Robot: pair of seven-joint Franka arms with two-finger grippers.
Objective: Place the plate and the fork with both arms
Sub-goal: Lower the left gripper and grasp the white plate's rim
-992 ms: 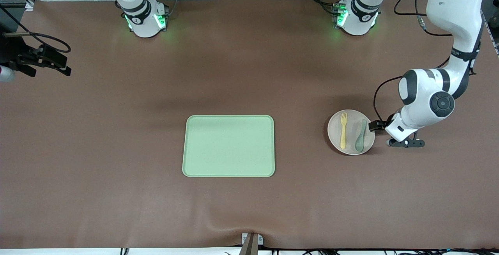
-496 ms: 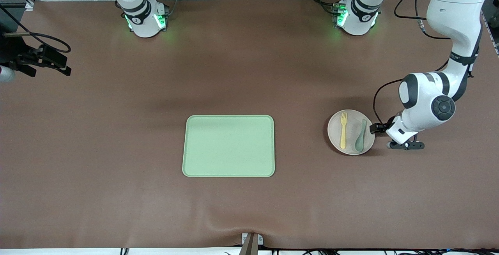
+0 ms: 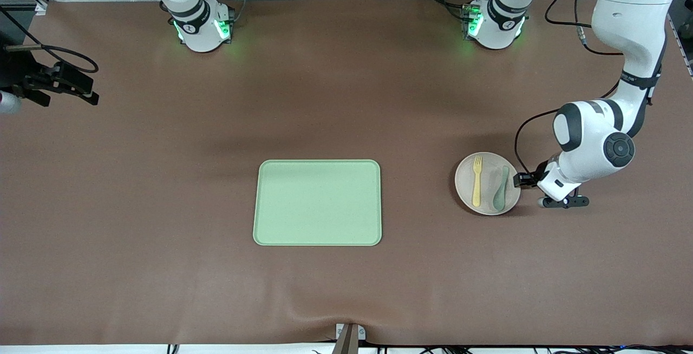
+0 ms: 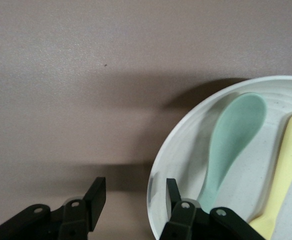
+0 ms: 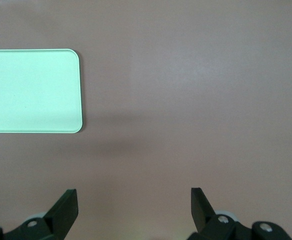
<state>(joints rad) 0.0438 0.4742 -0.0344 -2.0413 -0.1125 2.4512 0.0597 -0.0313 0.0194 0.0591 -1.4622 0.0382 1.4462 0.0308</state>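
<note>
The pale plate (image 3: 464, 183) lies on the table toward the left arm's end, with the yellow fork (image 3: 477, 181) and a muted green spoon (image 3: 501, 188) on it. My left gripper (image 3: 521, 181) is low at the plate's rim, on the side by the spoon. It is open, with one finger (image 4: 172, 189) over the plate's inside and the other finger (image 4: 97, 194) outside. The left wrist view shows the plate (image 4: 183, 165), spoon (image 4: 231, 145) and fork handle (image 4: 286, 165). My right gripper (image 5: 133, 200) is open and empty, and waits high over the right arm's end of the table (image 3: 65, 80).
A rectangular light green tray (image 3: 318, 202) lies mid-table, and its corner shows in the right wrist view (image 5: 31, 90). Brown mat surrounds it. Both arm bases, lit green, stand along the table's far edge.
My left gripper has sunk a little and edged in at the plate's rim. The plate, fork, spoon and right arm have not moved.
</note>
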